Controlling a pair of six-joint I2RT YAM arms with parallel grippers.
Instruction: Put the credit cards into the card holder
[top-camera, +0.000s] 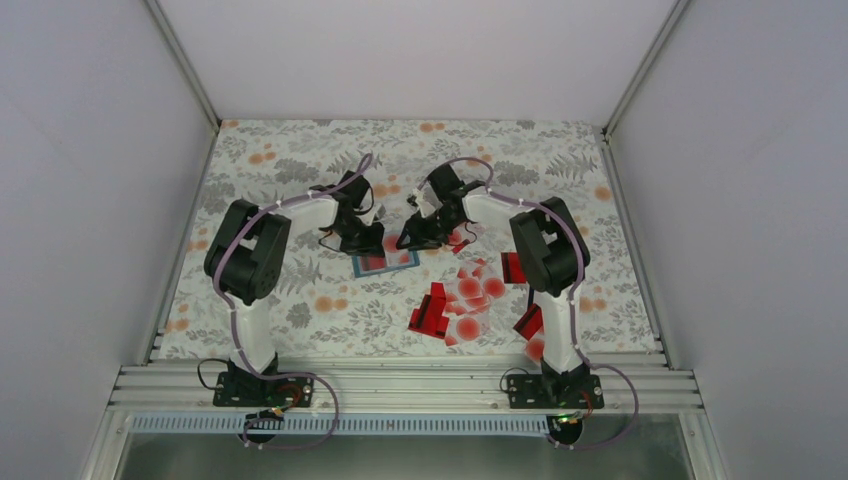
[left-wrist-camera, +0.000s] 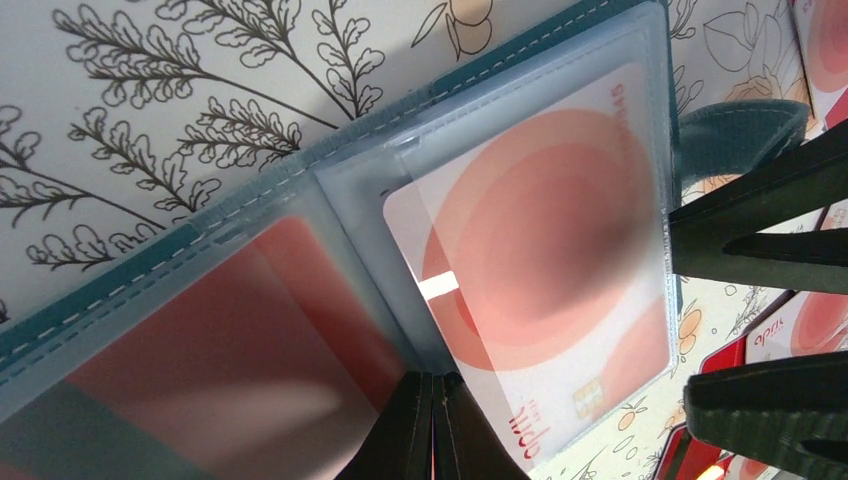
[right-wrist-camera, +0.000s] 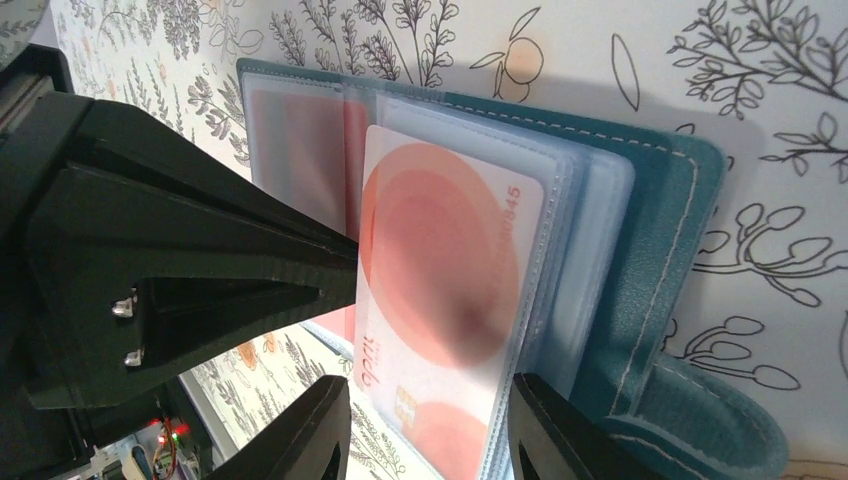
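Note:
The teal card holder lies open on the cloth between my two grippers. In the left wrist view its teal rim frames clear sleeves: a red card sits in the left sleeve and a pale card with a red dot lies partly in the right sleeve. My left gripper is shut, tips at the holder's fold. My right gripper is open, its fingers straddling the pale card and sleeve edge without pinching them. Several loose credit cards lie right of the holder.
The floral tablecloth covers the table. The holder's snap tab sticks out beside my right fingers. More red cards lie near the right arm's base. White walls enclose the table on three sides.

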